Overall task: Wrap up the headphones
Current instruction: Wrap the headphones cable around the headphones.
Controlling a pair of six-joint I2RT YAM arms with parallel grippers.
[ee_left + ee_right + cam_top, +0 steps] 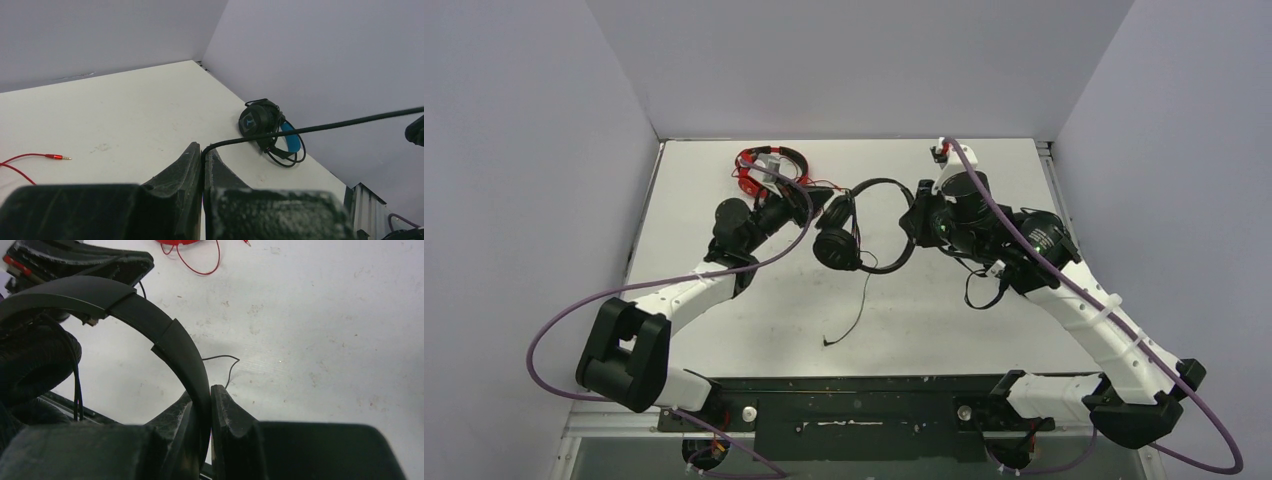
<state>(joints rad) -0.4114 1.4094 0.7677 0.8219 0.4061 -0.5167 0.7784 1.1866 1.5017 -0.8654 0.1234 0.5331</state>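
The all-black headphones (836,245) hang above the middle of the table between both arms. My right gripper (206,395) is shut on their headband (150,320), with an ear cup (35,365) to its left. My left gripper (203,150) is shut on their thin black cable (325,126), which runs taut to the right. The loose end of the cable drops to its plug (827,342) on the table. Red headphones (769,165) with a red cord (200,260) lie at the back left. The black headphones with a blue headband (270,127) lie by the right wall.
The red cord's plug (57,157) lies on the white table (724,320) right of my left gripper. Grey walls close in the table on three sides. A small white and red piece (941,150) sits on my right arm.
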